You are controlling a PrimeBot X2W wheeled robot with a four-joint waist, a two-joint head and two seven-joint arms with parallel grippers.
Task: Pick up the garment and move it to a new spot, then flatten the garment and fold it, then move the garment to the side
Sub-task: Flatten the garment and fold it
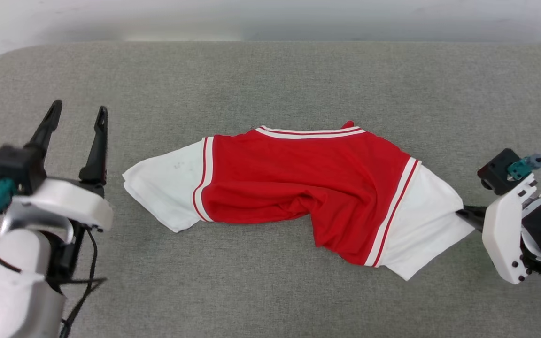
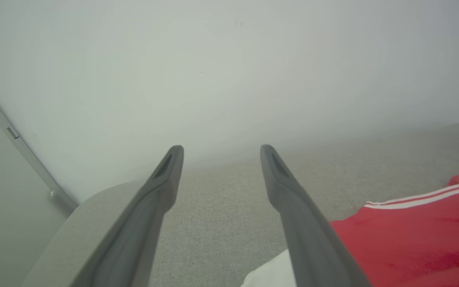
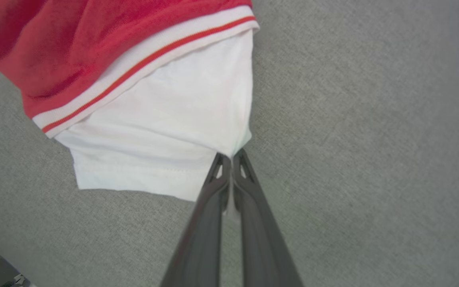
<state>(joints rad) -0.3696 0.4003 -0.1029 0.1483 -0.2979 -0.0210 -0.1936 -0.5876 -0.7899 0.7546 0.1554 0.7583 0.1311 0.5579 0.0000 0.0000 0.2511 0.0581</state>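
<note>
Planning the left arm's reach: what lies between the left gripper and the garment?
Nothing: in the head view, bare grey surface separates the left gripper from the garment.

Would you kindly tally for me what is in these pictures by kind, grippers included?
Garment: 1, the red jersey T-shirt with white sleeves.
Grippers: 2, the left gripper open and apart from the shirt, the right gripper shut on a white sleeve's edge.
Support: 1, the grey padded surface.
Total: 4.
</note>
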